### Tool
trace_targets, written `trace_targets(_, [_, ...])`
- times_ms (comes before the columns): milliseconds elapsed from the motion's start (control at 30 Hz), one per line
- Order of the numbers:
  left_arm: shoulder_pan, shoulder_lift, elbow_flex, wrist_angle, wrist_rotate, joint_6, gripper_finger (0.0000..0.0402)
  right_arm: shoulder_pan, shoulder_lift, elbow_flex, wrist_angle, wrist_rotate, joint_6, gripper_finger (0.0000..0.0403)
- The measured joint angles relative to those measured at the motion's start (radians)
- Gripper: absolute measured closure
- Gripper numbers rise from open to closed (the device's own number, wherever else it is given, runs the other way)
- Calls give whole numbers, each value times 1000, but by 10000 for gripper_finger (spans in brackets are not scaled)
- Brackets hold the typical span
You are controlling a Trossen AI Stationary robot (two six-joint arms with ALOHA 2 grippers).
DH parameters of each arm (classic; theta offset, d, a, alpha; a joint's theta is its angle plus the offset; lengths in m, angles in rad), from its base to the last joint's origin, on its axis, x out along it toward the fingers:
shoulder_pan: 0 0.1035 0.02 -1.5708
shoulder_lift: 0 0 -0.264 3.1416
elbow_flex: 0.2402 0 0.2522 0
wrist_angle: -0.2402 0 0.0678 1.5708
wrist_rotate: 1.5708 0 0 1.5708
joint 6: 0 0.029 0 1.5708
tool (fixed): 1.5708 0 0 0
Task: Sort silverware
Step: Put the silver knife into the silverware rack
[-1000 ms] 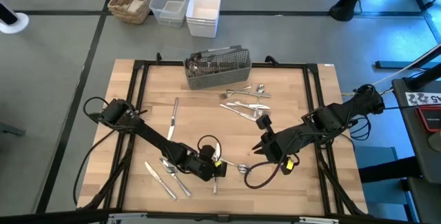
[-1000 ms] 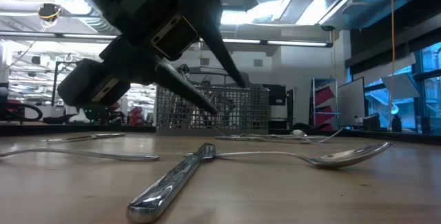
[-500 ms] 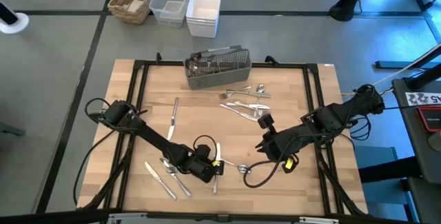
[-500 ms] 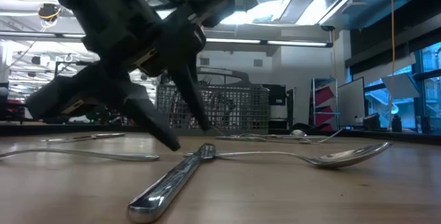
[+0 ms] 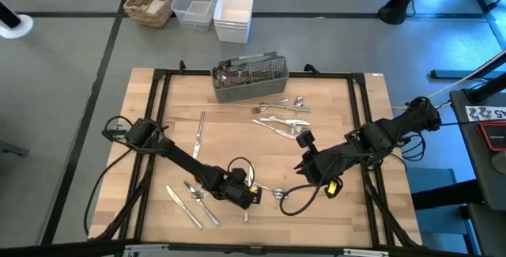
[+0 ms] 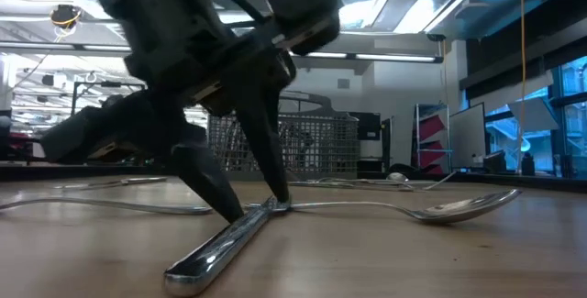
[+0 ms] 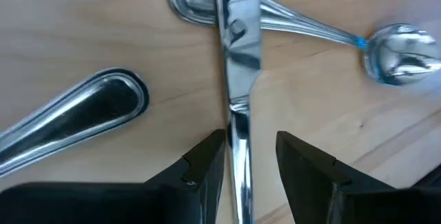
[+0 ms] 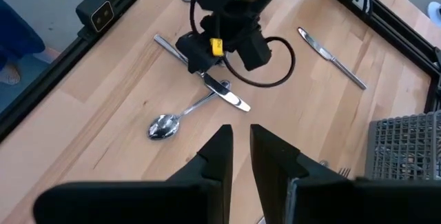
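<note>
Lowered since a second ago, the left gripper [image 6: 246,211] straddles a knife [image 6: 225,245] on the bench [image 5: 332,115], jaws spread, right gripper [image 5: 303,168] narrowly parted.

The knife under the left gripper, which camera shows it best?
Left wrist view: the knife fills the frame, lying between the open left gripper. Low view shows its handle side-on; right wrist view shows it small; high view hides most.

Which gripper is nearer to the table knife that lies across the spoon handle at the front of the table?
Left. The left gripper is down at the knife, one finger on each side of it. The right gripper hangs apart to the knife's right, beyond the spoon.
</note>
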Motion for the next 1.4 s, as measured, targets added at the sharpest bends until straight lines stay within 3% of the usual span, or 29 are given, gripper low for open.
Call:
trace_targets(133, [27,13,49,-104,73,39,293,0,0,0,-1,0,0,350])
trace_targets(400, [62,13,117,-313,78,159,339,0,0,0,-1,0,0,350])
trace_targets(767, [53,3,120,-443,146,173,371,0,0,0,-7,0,0,350])
trace_targets(1033, [52,3,119,-442,153,129,366,0,1,0,-7,0,0,350])
trace_targets(1400, [45,7,116,-366,151,344,328,0,1,0,-7,0,0,350])
